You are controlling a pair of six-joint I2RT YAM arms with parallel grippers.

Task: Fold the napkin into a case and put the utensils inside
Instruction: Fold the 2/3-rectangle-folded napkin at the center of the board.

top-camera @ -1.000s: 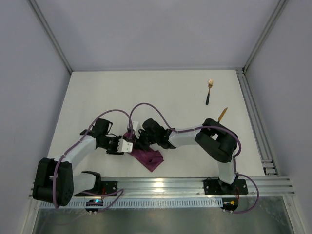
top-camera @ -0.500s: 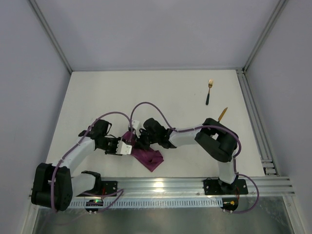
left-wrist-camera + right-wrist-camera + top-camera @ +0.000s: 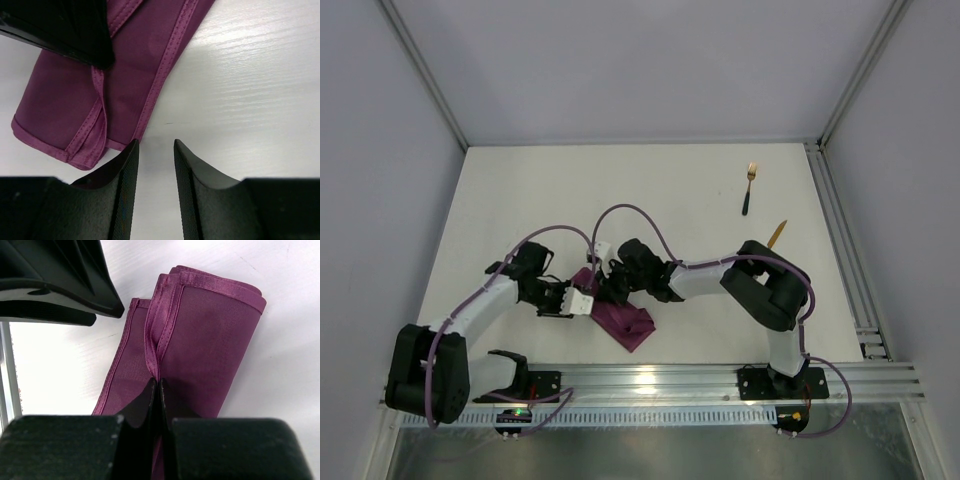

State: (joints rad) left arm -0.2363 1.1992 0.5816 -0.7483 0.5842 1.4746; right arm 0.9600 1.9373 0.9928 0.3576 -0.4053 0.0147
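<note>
Here the white desk [image 3: 650, 190] carries everything I am working with. The far left and the far centre lie bare, which gives me open room to move. An aluminium rail [image 3: 720, 378] runs along the near edge.

The napkin [image 3: 625, 322] lies folded into a narrow oblong of several layers. It sits slightly left of the desk's centre line, close to the near edge and set at a slant to it. Its stitched hems run lengthwise along the top face, and its lower corner points toward the rail.

The right gripper [image 3: 158, 382] reaches in from the right over the napkin's far end. Its fingers are pressed together, with a raised hemmed fold of the cloth pinched between the tips. The free, rounded end of the napkin extends away beyond them.

The left gripper [image 3: 156, 145] comes in low from the left, just beside the same end. Its fingers stand a little apart with only bare desk in the gap. The tip of one finger [image 3: 127, 165] meets the napkin's hemmed long edge near a corner, and the other is clear of the cloth.

The knife [image 3: 777, 235] lies near the right edge, partly behind the right arm. The fork [image 3: 749, 187] lies beyond it toward the far right corner. Both are well apart from the napkin and both grippers.
</note>
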